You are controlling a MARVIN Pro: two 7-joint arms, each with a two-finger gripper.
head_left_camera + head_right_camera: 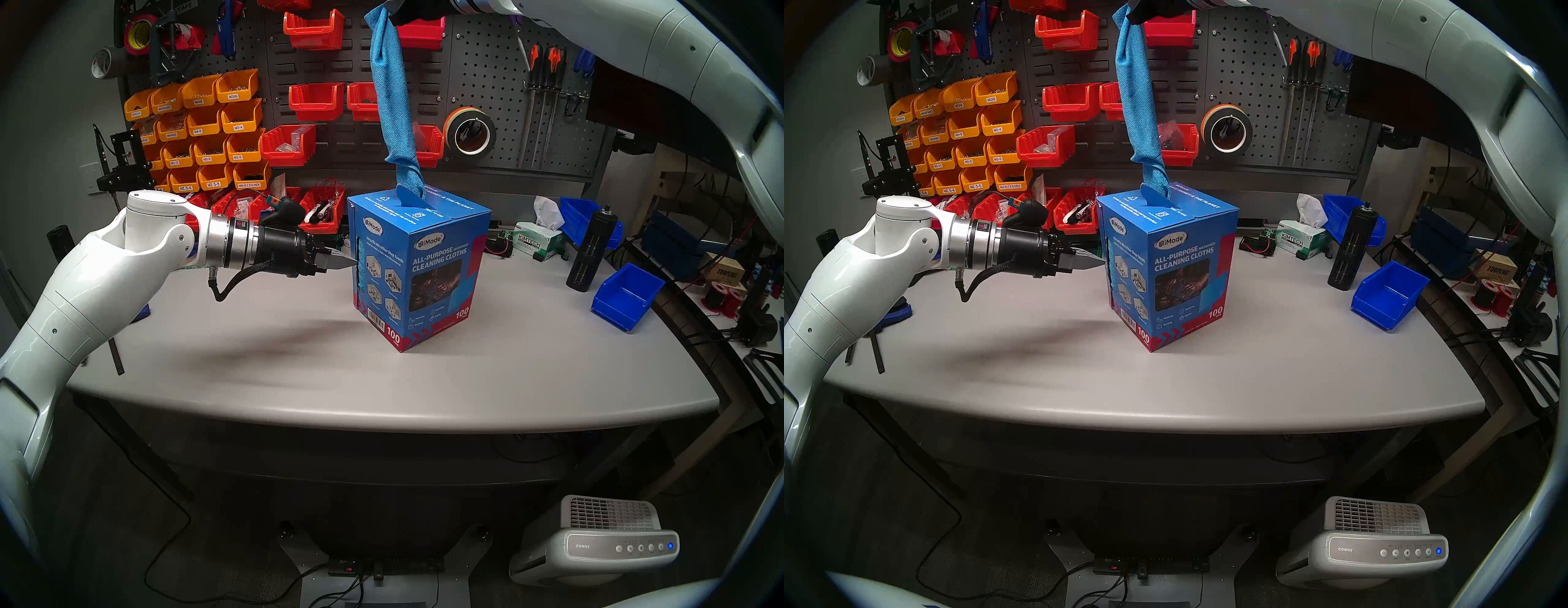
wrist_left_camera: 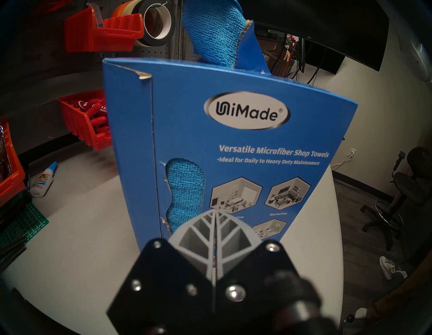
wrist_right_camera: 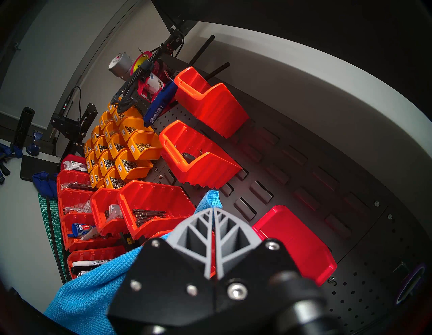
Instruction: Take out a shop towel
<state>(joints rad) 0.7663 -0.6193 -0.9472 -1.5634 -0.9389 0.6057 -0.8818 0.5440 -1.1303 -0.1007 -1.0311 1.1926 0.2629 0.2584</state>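
The blue carton (image 1: 428, 271) stands upright mid-table. A sky-blue shop towel (image 1: 392, 97) stretches from the carton's top slot up to my right gripper (image 1: 388, 8) at the top edge of the head view. That gripper (image 3: 214, 210) is shut on the towel's upper end (image 3: 93, 287). The towel's lower end is still in the slot (image 1: 1155, 187). My left gripper (image 1: 352, 264) is shut and empty, its tip touching the carton's left side (image 2: 245, 140) beside a torn opening showing more blue cloth (image 2: 184, 189).
A Kimtech tissue box (image 1: 536, 244), a black cylinder (image 1: 592, 250) and blue bins (image 1: 625, 297) stand at the right. Red bins (image 1: 322, 208) and orange bins (image 1: 203, 136) line the pegboard behind. A glue bottle (image 2: 43, 180) lies behind the carton.
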